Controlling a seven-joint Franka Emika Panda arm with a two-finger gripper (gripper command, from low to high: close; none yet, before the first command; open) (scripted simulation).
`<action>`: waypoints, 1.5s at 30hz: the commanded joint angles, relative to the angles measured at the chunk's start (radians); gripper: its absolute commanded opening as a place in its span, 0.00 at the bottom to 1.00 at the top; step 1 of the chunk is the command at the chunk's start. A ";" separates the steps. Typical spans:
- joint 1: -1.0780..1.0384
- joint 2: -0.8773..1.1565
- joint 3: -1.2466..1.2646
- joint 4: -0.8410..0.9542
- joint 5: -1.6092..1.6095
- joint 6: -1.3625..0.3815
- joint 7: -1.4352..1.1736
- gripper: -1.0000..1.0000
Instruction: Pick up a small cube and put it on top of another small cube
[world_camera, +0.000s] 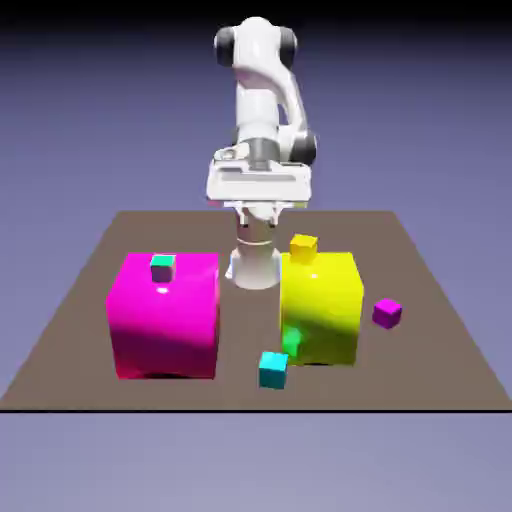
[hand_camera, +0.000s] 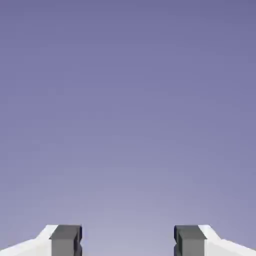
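In the hand view we see the gripper (hand_camera: 128, 242) spread wide, its two grey fingertips (hand_camera: 66, 240) far apart with only plain backdrop between them, holding and touching nothing. On the table (world_camera: 90, 290), a small cyan cube (world_camera: 273, 369) lies in front of the big yellow block (world_camera: 321, 305), a small magenta cube (world_camera: 387, 313) sits at the exterior view's right, a small yellow cube (world_camera: 303, 246) rests on top of the yellow block, and a small teal cube (world_camera: 162, 266) sits on top of the big magenta block (world_camera: 165, 320).
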 joint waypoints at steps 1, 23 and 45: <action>-0.005 0.036 0.006 0.026 0.002 -0.035 0.009 0.50; -0.105 0.834 0.128 0.589 0.041 -0.803 0.206 0.50; -0.062 0.720 0.215 0.685 0.106 -1.179 0.086 0.00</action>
